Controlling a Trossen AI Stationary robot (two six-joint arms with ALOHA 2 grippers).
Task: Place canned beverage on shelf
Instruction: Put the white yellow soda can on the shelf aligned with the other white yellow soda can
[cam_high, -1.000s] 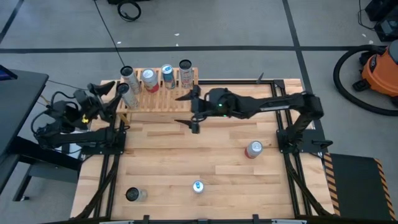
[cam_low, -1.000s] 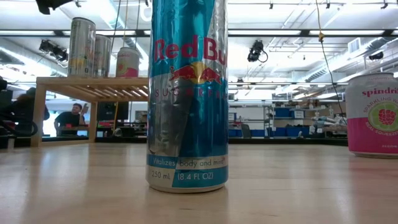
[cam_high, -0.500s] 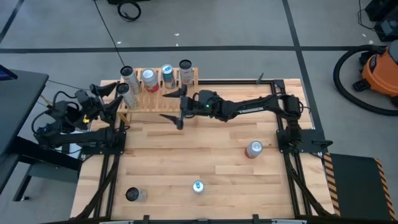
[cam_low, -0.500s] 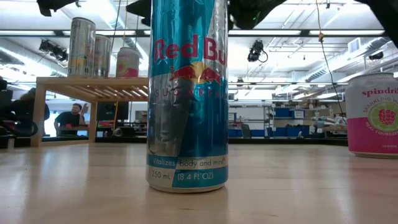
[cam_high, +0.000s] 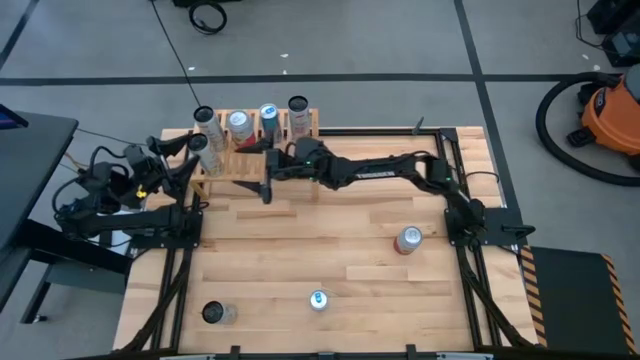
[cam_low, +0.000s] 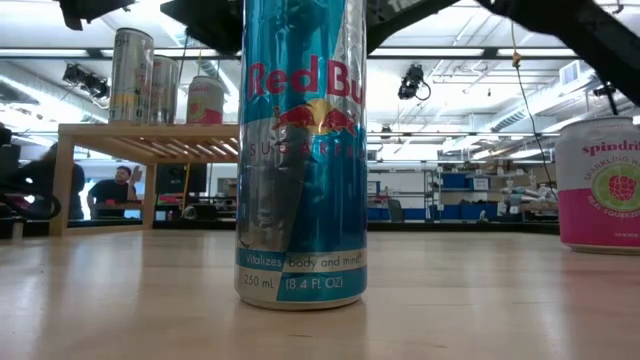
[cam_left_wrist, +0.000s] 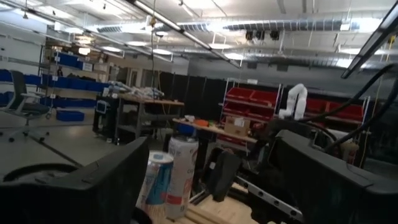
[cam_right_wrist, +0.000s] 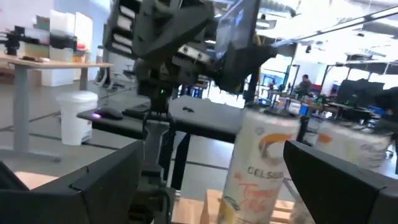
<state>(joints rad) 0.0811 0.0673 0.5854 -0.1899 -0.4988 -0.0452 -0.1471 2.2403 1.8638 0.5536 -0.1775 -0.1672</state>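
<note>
The shelf (cam_high: 232, 160), a low rack of pale slats, stands at the table's far left (cam_low: 150, 135) and carries several cans (cam_high: 240, 125). A white Celsius can (cam_right_wrist: 255, 168) stands upright at its left end (cam_high: 206, 150). My right gripper (cam_high: 255, 168) reaches level over the shelf's front and is open. In the right wrist view its fingers (cam_right_wrist: 87, 186) stand either side of the Celsius can, short of it. My left gripper (cam_high: 175, 152) waits open at the shelf's left end, with cans (cam_left_wrist: 180, 177) ahead of it.
Three cans stand upright on the plank table: a pink Spindrift can (cam_high: 407, 240) on the right, a blue Red Bull can (cam_high: 318, 299) at the near middle (cam_low: 302, 150), and a dark can (cam_high: 215, 313) near left. The middle of the table is free.
My right arm has stretched out toward the table's left edge along the shelf's front, sinking a little. Its gripper has gone from the shelf's right end to about its middle and has stayed open.
</note>
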